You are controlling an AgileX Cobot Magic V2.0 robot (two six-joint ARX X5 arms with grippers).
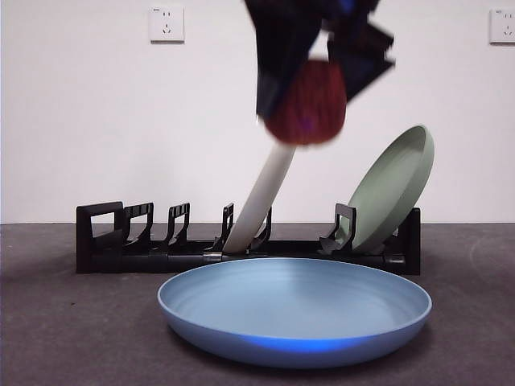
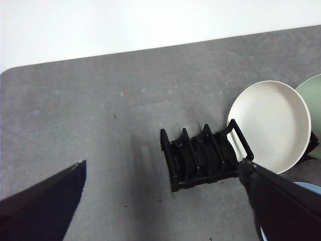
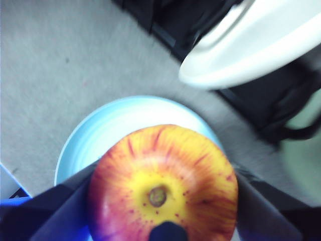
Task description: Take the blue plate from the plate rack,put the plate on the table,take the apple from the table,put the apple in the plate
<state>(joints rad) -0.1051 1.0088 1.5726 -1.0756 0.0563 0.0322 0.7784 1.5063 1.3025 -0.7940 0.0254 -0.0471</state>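
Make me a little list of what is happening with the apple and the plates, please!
apple: held in the air by the right gripper, above the blue plate
blue plate: flat on the table, in front of the plate rack, nothing on it yet
cream-white plate: leaning in the rack
pale green plate: leaning at the rack's end
left gripper: waiting, jaws open, holding nothing
next step, probably: lower the apple onto the blue plate

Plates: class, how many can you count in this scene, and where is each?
3. The blue plate lies on the table; the cream-white plate and pale green plate stand in the plate rack.
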